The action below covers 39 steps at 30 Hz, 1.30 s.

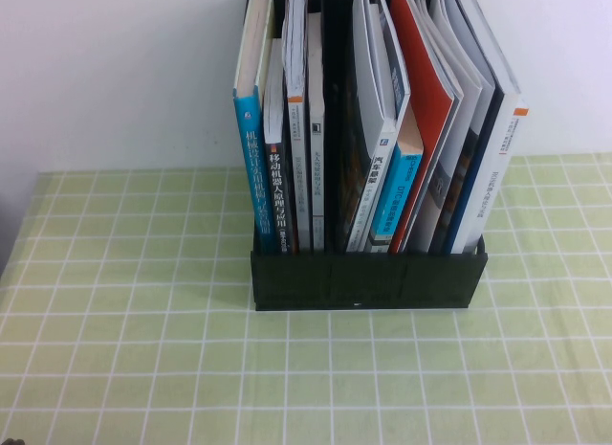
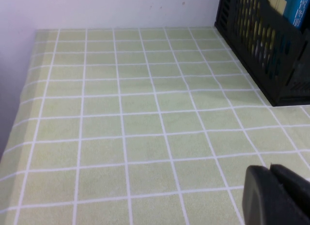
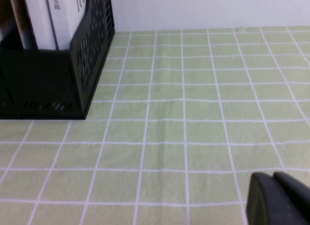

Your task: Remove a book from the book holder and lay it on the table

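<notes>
The black book holder [image 1: 368, 282] stands at the back middle of the table [image 1: 143, 368], packed with upright books. The book [image 1: 495, 177], white with an orange mark on its spine, leans in the rightmost slot; in the right wrist view its white cover [image 3: 77, 12] with grey lettering shows above the holder's perforated side [image 3: 94, 46]. My left gripper [image 2: 269, 168] is shut and empty, low over the cloth well to the left of the holder [image 2: 271, 55]. My right gripper [image 3: 272, 175] is shut and empty, to the holder's right. Neither arm shows in the high view.
Other books fill the holder: a light blue-spined one [image 1: 251, 167] at the left, a red-covered magazine [image 1: 426, 100] right of middle. A white wall runs behind the table. Green grid cloth lies on both sides and in front of the holder.
</notes>
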### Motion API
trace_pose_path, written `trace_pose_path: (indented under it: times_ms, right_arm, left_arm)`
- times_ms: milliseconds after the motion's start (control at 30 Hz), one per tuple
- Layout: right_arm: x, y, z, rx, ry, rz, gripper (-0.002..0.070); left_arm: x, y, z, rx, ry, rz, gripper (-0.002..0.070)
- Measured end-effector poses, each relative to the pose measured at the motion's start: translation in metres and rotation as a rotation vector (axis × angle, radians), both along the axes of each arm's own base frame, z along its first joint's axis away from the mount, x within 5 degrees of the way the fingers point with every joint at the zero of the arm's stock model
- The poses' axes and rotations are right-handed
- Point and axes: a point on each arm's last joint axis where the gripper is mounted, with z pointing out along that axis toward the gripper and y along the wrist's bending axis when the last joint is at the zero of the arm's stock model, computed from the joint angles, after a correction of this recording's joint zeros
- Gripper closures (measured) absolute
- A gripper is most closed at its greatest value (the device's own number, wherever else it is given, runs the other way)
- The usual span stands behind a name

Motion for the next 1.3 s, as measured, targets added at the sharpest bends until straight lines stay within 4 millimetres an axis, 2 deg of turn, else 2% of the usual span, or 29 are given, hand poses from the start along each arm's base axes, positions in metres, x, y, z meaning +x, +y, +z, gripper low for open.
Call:
trace_pose_path:
  times_ms: [400,567,700,800,967,1133,1200,1300]
  right_arm:
    - [0.000,0.002,0.002,0.071,-0.014,0.004,0.0678]
    - [0.003,0.000,0.010,0.122,-0.108,-0.034,0.0678]
    - [0.005,-0.002,0.020,0.265,-0.214,-0.083,0.0678]
    - [0.005,-0.007,0.029,0.364,-0.316,-0.146,0.0678]
    - [0.002,-0.023,0.043,0.458,-0.512,-0.294,0.0678]
    - [-0.003,-0.033,0.054,0.631,-0.657,-0.395,0.0678]
    - [-0.005,-0.033,0.064,0.583,-0.695,-0.374,0.0678]
    - [-0.010,-0.029,0.086,0.398,-0.775,-0.318,0.0678]
  left_arm:
    - [0.001,-0.001,0.003,-0.019,-0.035,-0.005,0.0678]
    - [0.004,-0.003,0.017,-0.060,-0.203,-0.023,0.0678]
    - [0.003,-0.005,0.035,-0.105,-0.397,-0.044,0.0678]
    - [0.002,-0.005,0.041,-0.129,-0.459,-0.050,0.0678]
    - [0.002,-0.005,0.042,-0.284,-0.437,-0.041,0.0678]
    - [-0.001,-0.005,0.052,-0.490,-0.508,-0.059,0.0678]
    - [-0.002,-0.005,0.057,-0.590,-0.545,-0.073,0.0678]
    - [-0.005,-0.004,0.064,-0.680,-0.606,-0.099,0.0678]
